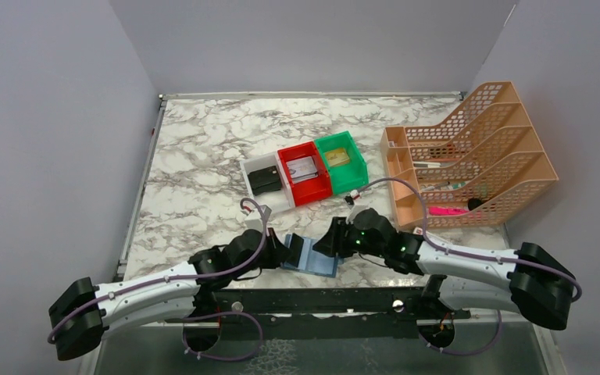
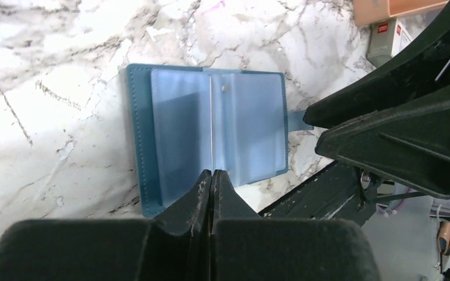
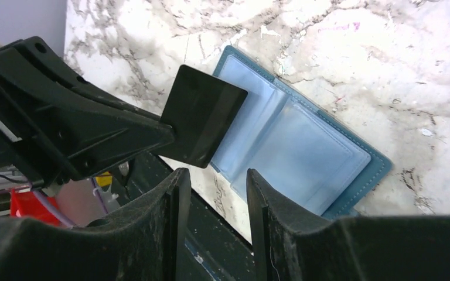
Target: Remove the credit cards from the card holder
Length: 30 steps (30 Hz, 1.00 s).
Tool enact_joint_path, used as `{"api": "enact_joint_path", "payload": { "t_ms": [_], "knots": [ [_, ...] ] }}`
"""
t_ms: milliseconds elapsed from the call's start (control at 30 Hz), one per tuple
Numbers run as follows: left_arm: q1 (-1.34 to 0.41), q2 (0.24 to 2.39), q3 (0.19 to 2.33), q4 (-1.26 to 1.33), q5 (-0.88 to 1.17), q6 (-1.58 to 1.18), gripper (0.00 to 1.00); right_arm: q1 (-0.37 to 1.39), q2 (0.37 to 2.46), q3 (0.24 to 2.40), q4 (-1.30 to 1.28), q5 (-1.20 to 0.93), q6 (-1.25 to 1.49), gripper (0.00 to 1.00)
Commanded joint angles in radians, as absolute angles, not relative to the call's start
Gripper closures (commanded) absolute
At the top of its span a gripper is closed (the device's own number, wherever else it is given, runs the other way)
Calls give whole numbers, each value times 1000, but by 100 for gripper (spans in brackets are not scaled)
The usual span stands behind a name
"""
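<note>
The teal-blue card holder [image 1: 318, 263] lies open and flat on the marble table near the front edge, its light blue pocket panels up [image 2: 240, 126] [image 3: 304, 155]. My left gripper [image 1: 285, 251] [image 2: 212, 172] is shut on a black credit card [image 3: 202, 123], held on edge just above the holder's left half. In the left wrist view the card shows only as a thin edge [image 2: 211, 117]. My right gripper [image 1: 326, 238] [image 3: 217, 181] is open and empty, hovering over the holder's near right edge, close to the left gripper [image 3: 167, 133].
A white bin [image 1: 251, 168] with a flat black wallet, a red bin [image 1: 285, 160] with cards and a green bin [image 1: 355, 168] stand mid-table. An orange file rack [image 1: 476, 156] stands at right. A small white box with a red stripe [image 2: 387, 38] lies near it. A black mounting rail [image 1: 320, 301] runs along the front edge.
</note>
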<state>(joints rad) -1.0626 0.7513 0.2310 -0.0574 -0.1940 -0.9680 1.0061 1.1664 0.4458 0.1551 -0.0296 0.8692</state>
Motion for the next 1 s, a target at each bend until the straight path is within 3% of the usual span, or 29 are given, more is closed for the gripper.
{"api": "enact_joint_path", "payload": {
  "t_ms": [0,367,633,967],
  "knots": [
    [-1055,758,305,-101,-231,-900,100,1009,1063,386,166,36,868,53],
    [-767,706,262,46,119,-857,100,1008,982,313,208,63,920,37],
    [-664,618,185,133,238,-941,100,1009,1011,329,249,33,892,36],
    [-664,617,124,350,415,-1038,100,1003,1122,285,601,-135,923,38]
  ]
}}
